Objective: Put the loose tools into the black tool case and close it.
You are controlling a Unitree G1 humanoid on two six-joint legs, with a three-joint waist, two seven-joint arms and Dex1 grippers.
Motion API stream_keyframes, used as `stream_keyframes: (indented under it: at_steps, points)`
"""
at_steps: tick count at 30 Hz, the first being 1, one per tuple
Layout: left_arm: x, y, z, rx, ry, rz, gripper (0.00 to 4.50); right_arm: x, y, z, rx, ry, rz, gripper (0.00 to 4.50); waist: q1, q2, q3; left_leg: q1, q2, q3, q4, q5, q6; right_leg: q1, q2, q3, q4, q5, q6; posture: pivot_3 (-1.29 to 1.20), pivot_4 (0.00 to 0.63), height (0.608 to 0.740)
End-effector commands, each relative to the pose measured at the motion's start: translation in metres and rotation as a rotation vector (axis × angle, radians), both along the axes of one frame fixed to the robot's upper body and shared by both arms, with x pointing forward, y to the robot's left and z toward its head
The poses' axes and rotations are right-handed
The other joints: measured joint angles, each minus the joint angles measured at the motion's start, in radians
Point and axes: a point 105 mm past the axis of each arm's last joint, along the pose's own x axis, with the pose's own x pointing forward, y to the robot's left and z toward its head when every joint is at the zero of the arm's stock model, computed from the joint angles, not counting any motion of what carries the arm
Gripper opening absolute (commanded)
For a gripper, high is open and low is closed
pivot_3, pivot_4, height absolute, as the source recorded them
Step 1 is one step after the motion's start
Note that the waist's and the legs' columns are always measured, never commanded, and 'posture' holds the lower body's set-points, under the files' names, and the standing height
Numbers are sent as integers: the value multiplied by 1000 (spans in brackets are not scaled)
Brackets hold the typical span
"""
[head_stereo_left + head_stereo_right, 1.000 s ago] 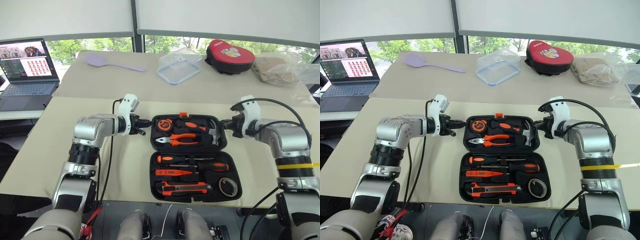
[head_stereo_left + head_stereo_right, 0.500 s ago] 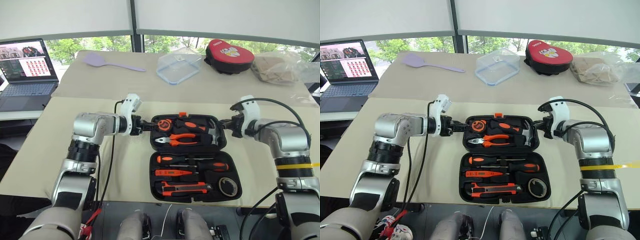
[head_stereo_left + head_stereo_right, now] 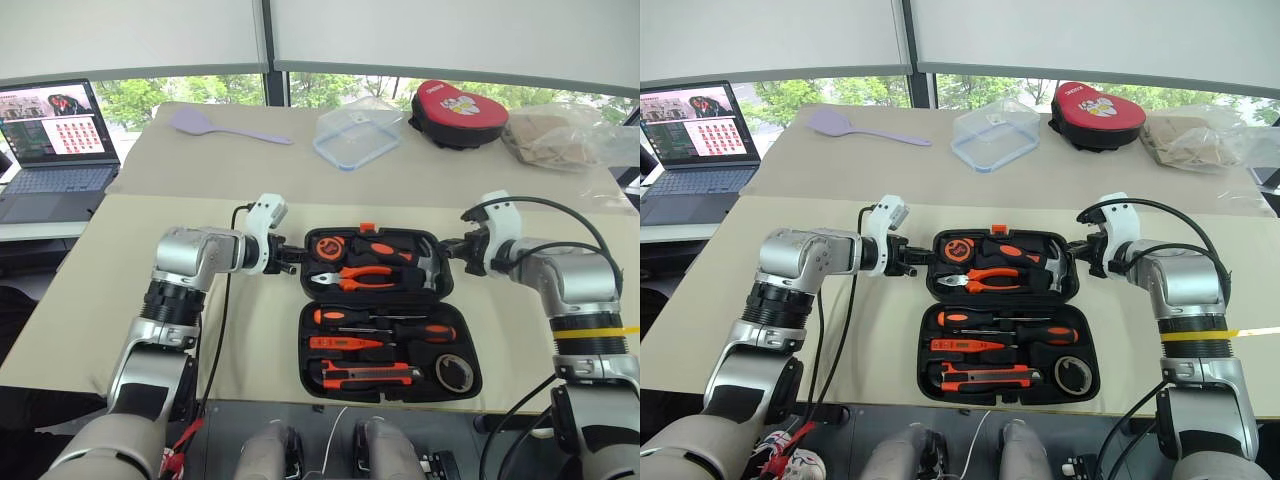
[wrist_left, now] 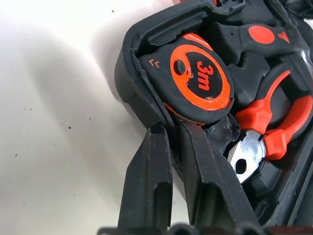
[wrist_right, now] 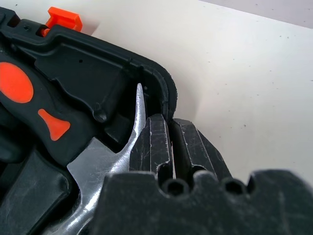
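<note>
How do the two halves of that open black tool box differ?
The far half holds a tape measure, pliers and a hammer, and carries the orange latch. The near half holds screwdrivers, a utility knife and a tape roll. Both lie open and flat on the table.

The left gripper [image 3: 291, 256] has shifted slightly at the left edge of the black tool case's far half. Its fingers [image 4: 149, 166], together a second ago and parted half a second ago, are now pinched on the case's left rim, beside the tape measure [image 4: 198, 78]. No other change is evident.
</note>
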Motion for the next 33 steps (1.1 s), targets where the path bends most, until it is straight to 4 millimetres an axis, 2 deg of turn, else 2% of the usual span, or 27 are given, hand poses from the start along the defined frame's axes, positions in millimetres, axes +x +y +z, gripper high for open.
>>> stream_keyframes:
  at_steps: [1,8,11,14,19,22,27,31,33]
  points:
    - [14,-7,26,-53,-152,23,15,9,20,39,23,-163,60,0,-3,0,0,0,0,0,0,0,0,0,0,0,0,0,0,0,150,731]
    - [37,-14,71,-141,-385,72,15,38,23,92,72,-370,-18,0,-11,0,0,-6,0,2,-1,5,-3,-11,1,2,3,2,-3,0,150,731]
    - [42,-17,84,-159,-467,67,15,46,24,112,69,-465,-34,0,-12,0,0,-9,0,2,-2,5,-3,-14,2,1,3,2,-3,0,150,731]
    - [45,-19,91,-167,-531,55,15,51,25,124,70,-528,-31,0,-11,0,0,-10,0,2,-4,5,-3,-14,2,0,4,2,-3,0,150,731]
    - [37,-21,83,-126,-615,-16,15,43,34,122,70,-572,36,0,-10,0,1,-15,-1,2,-5,5,-3,-17,2,-3,2,2,-3,0,150,731]
    - [13,-22,70,-150,-644,-93,15,22,36,106,62,-592,85,0,-11,0,0,-18,0,1,-7,5,-3,-20,3,-3,2,2,-2,0,150,731]
    - [-16,-15,67,-185,-728,-107,15,-11,39,94,53,-703,125,0,-7,0,0,-18,-1,1,-8,5,-3,-20,2,-4,2,0,0,0,150,731]
    - [-26,-9,65,-160,-767,-96,15,-27,40,88,27,-768,140,0,-8,0,0,-17,-1,1,-7,5,-3,-18,2,-3,2,0,-1,0,150,731]
    - [-31,-5,64,-134,-796,-92,15,-39,42,85,-50,-831,174,0,-7,0,0,-13,0,0,-5,5,-3,-14,2,-3,0,1,-1,0,150,731]
